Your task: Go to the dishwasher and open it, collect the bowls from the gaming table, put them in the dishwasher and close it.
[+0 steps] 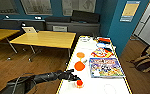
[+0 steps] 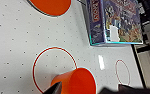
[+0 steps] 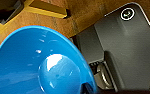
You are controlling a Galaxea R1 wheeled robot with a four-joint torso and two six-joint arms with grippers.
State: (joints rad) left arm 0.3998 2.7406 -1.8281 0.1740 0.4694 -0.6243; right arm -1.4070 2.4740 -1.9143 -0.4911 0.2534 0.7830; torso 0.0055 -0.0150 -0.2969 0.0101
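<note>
The gaming table (image 1: 96, 85) has a white top and runs away from me at the right. A small orange bowl (image 1: 79, 83) sits near its close end, half over a red ring (image 2: 41, 65) printed on the top. My left gripper (image 1: 74, 77) comes in from the left and is right at this orange bowl (image 2: 77, 81). Two more orange bowls (image 1: 79, 66) (image 1: 80, 54) lie farther along the table. In the right wrist view a bright blue bowl (image 3: 41, 65) hangs over the wooden floor, with my right gripper (image 3: 87, 88) shut on its rim.
A colourful board game box (image 1: 106, 67) lies on the table to the right of the bowls, with more game items (image 1: 101, 52) behind it. Yellow-topped tables (image 1: 46, 38) with a laptop (image 1: 29, 30) stand to the left. Bags (image 1: 143, 62) sit on the floor at the right.
</note>
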